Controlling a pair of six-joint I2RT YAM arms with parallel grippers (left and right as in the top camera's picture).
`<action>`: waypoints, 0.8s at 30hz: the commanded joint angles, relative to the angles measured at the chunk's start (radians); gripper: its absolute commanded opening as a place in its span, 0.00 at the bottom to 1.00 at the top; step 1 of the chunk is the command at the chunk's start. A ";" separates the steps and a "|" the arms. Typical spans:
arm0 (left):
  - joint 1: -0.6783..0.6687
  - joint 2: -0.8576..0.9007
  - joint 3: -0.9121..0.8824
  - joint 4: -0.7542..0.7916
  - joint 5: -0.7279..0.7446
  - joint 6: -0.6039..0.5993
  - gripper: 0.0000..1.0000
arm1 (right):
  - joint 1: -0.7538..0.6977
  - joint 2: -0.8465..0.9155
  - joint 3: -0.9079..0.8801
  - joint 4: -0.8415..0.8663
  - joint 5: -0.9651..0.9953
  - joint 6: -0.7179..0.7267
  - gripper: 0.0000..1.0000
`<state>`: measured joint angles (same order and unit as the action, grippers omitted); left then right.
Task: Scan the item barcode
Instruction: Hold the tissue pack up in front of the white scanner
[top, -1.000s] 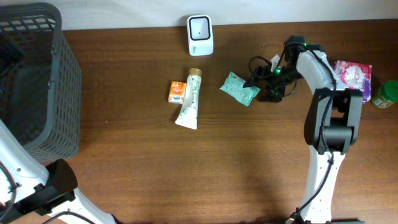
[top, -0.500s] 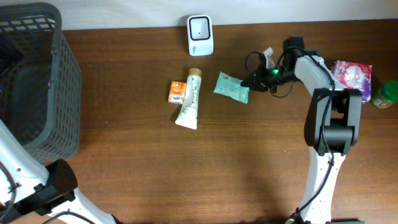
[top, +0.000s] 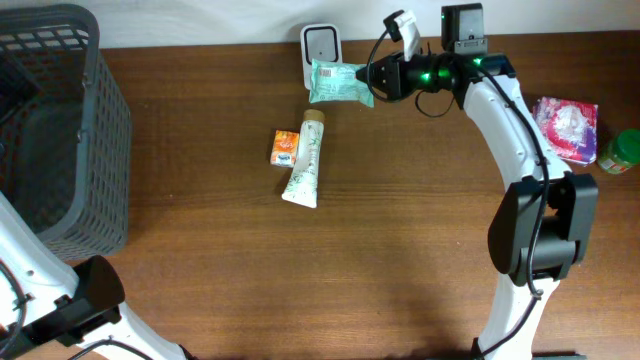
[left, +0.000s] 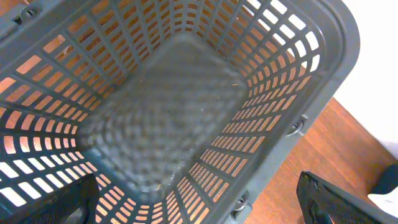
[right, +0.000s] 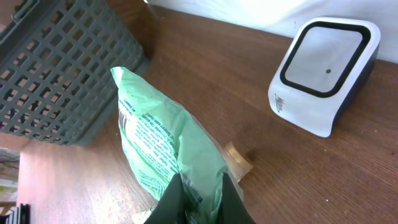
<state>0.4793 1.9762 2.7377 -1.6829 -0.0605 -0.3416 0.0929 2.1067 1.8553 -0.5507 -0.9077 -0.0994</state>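
Note:
A green packet hangs above the table just right of the white barcode scanner, overlapping its edge in the overhead view. My right gripper is shut on the packet's right end. In the right wrist view the packet rises from between the dark fingers of the gripper, printed side showing, with the scanner at the upper right, its window facing up. My left gripper is open, fingers wide apart, hovering over the inside of the grey basket.
A white tube and a small orange box lie left of centre below the scanner. A pink packet and a green jar sit at the right edge. The basket fills the far left.
My right gripper shut on the green packet, lifted it off the table and carried it left and back to the scanner. The left arm has not moved.

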 joint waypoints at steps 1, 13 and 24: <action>0.002 -0.006 0.003 0.001 -0.005 -0.006 0.99 | 0.019 -0.027 0.024 0.006 -0.032 0.015 0.04; 0.002 -0.006 0.003 0.001 -0.005 -0.006 0.99 | 0.033 -0.026 0.024 0.000 0.030 0.034 0.04; 0.002 -0.006 0.003 0.001 -0.005 -0.006 0.99 | 0.128 -0.024 0.024 -0.140 0.671 0.064 0.04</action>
<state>0.4793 1.9762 2.7377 -1.6829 -0.0605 -0.3416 0.1745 2.1063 1.8561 -0.6617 -0.5873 -0.0673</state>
